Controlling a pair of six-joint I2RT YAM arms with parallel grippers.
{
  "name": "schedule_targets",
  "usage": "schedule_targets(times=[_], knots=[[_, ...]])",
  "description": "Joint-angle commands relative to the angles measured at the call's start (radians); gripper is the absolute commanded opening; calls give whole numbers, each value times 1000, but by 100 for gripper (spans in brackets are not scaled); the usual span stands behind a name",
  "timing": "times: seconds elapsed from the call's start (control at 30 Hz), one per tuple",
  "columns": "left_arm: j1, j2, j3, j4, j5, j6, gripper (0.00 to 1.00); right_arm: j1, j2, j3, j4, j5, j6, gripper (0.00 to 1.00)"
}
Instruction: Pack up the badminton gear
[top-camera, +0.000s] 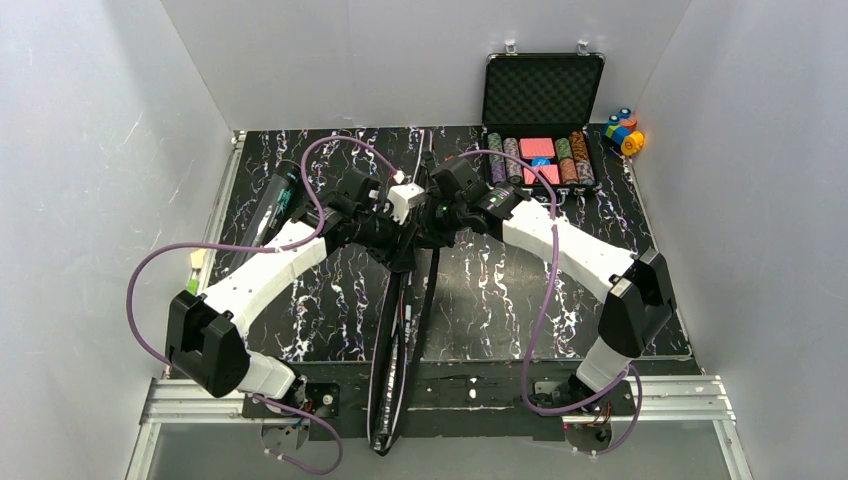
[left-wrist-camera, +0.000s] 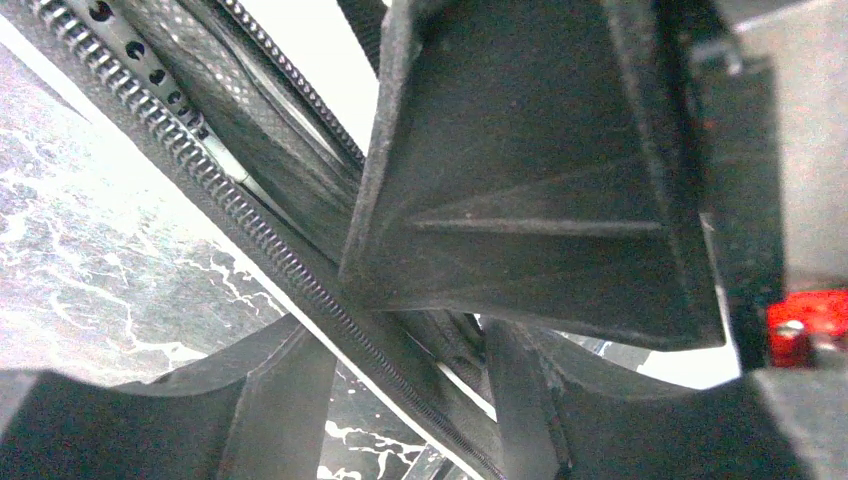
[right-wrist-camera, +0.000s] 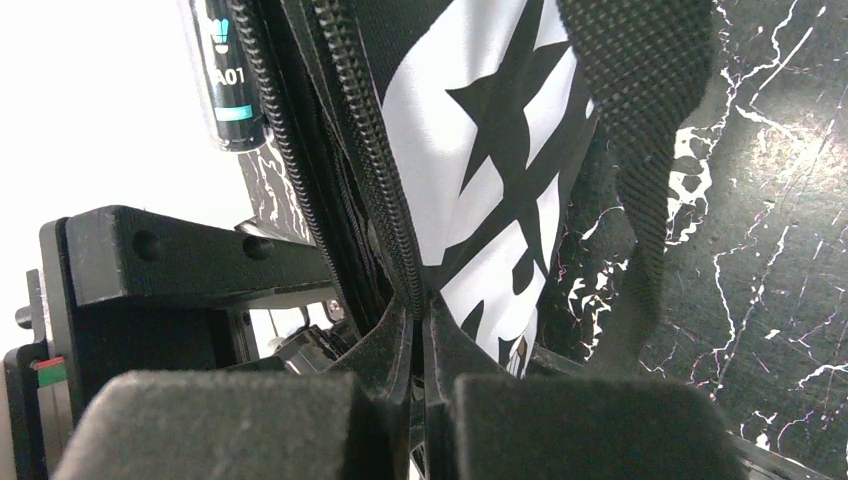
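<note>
Lying down the middle of the black marble-patterned table (top-camera: 330, 320), the long black racket bag (top-camera: 392, 380) is seen with its long axis running from the near edge, between the two arm bases, toward the far wall. Both arms are bent inward over the bag's middle, where the grippers are brought almost nose to nose. The right gripper (right-wrist-camera: 420, 325) is clamped shut on the bag's zip line (right-wrist-camera: 375, 180), just beside the white star print and the woven carry strap (right-wrist-camera: 640, 150). The left gripper (left-wrist-camera: 410, 410) is set astride the same zip from the bag's other side, jaws standing apart. Whether the toothed edge is being pressed cannot be told. The black shuttlecock tube (top-camera: 275, 200) is shown lying on the table off the bag's far-left side, nearer the left arm. Working the zip is judged to be the step in hand. With both grippers partway along the bag, any pull would have to be drawn along the bag's length, toward either end.
</note>
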Motion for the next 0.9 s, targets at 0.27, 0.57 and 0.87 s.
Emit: schedule_targets(times=[0.27, 0.57, 0.87], knots=[[-15, -30, 4, -22, -17, 32, 0, 2, -104, 33, 26, -40, -16, 3], [-15, -50, 27, -35, -10, 20, 0, -86, -160, -29, 24, -74, -49, 43], [-15, -48, 24, -32, 13, 14, 0, -283, -218, -118, 197, -174, 41, 53]])
